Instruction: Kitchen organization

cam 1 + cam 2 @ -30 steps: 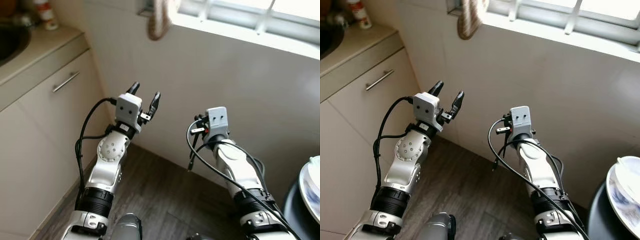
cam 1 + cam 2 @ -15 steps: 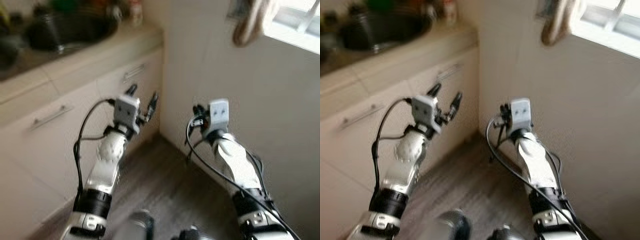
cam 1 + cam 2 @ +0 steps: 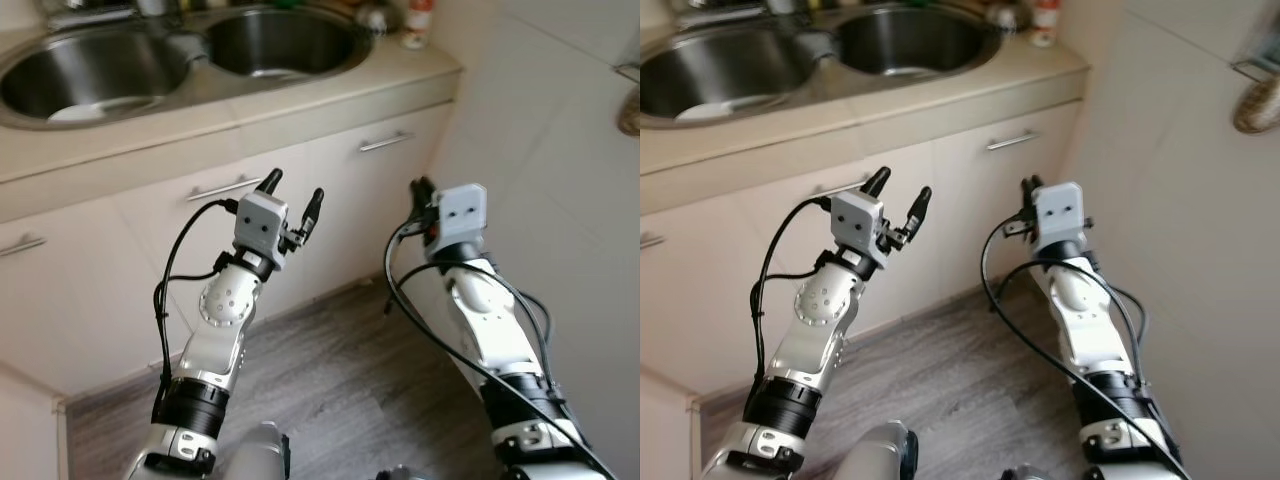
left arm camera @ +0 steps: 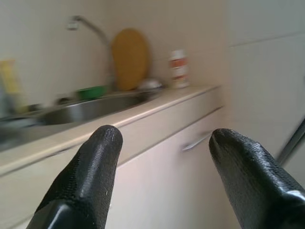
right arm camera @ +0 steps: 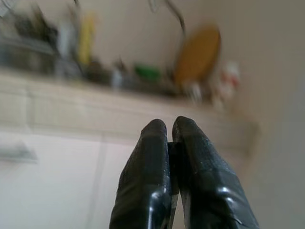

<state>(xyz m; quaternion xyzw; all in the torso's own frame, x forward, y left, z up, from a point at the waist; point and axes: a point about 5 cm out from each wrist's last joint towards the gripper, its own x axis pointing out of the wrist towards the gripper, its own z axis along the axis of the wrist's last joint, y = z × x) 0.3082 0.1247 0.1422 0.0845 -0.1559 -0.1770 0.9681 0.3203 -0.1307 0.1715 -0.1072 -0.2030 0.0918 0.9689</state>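
A beige counter (image 3: 330, 92) holds a steel double sink (image 3: 200, 60), with something white lying in its left basin (image 3: 75, 112). A white bottle with a red label (image 3: 417, 14) stands at the counter's right end. A round wooden board (image 4: 129, 57) leans behind the sink near the faucet (image 4: 86, 24). My left gripper (image 3: 293, 188) is raised in front of the cabinet doors, open and empty. My right gripper (image 3: 420, 187) is raised beside it, shut with nothing between its fingers (image 5: 155, 143).
Cabinet doors below the counter carry metal bar handles (image 3: 386, 141) (image 3: 225, 187). A white tiled wall (image 3: 560, 150) closes the right side, with a brownish cloth (image 3: 1258, 105) hanging on it. Grey wood floor (image 3: 330, 380) lies below my arms.
The camera has swung left: the window wall and plate have left the picture, and the sink counter has come in front. My left arm holds about the same raised pose; my right gripper has risen.
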